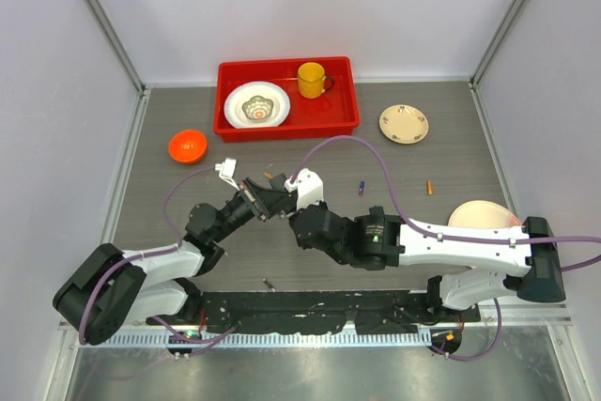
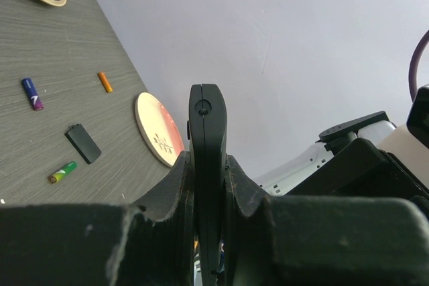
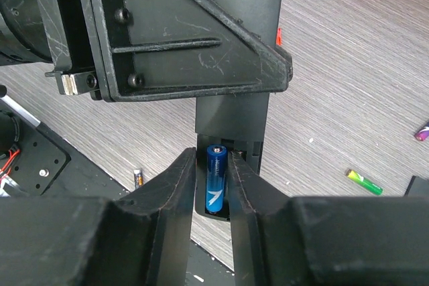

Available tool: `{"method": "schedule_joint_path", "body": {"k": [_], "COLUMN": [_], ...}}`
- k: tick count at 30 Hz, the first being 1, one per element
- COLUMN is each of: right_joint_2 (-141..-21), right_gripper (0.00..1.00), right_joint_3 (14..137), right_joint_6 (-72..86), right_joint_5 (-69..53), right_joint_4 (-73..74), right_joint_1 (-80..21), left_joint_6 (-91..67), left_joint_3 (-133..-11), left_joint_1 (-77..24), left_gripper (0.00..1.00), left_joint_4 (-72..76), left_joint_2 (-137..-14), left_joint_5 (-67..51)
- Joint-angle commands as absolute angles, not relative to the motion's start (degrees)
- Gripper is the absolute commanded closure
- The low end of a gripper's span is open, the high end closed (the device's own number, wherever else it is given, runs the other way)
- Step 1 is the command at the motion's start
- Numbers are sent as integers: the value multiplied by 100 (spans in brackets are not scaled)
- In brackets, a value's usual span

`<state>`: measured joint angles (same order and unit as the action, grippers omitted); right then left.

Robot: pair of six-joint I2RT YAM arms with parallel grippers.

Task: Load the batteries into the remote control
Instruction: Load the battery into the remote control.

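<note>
R claw (image 3: 213, 165) opening around blue batt. (image 3: 215, 184), L claw (image 2: 208, 172) tight on remote (image 2: 208, 118), green batt. (image 3: 364, 181) beyond

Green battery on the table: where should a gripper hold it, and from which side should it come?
Grip the green battery at its middle, from above, closing across its round sides. It lies flat on the table, free all around; the black piece is beside it but apart.

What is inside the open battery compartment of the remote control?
One blue battery sits in the compartment of the remote control, between the right fingers. The fingers cover both sides of it, so a second battery cannot be seen.
</note>
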<state>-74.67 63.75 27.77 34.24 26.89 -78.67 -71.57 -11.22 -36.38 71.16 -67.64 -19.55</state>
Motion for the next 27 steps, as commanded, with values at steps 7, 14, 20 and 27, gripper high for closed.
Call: {"method": "schedule_joint_path", "body": {"k": [7, 14, 20, 27], "right_joint_2": [-7392, -7163, -7084, -6778], "right_gripper": [62, 53, 48, 45], "right_joint_3": [6645, 6600, 6627, 6715], "right_joint_6": [3014, 3050, 3085, 3050], "right_joint_5": [3551, 3551, 3639, 3516], "right_joint_4": [2707, 2593, 2645, 2699], "right_joint_1": [-7910, -7910, -7910, -7919], "left_joint_6": [-7216, -7198, -7198, -7172], "left_joint_3": [-1257, -1239, -1230, -1213], "left_joint_1": [-3665, -3665, -3665, -3665], "left_gripper": [100, 100, 100, 100], "left_joint_4": [8859, 8859, 8859, 8859], "left_joint_2": [-6609, -6609, -6609, -6627], "left_joint_5": [-1986, -1978, -1978, -1960]}}
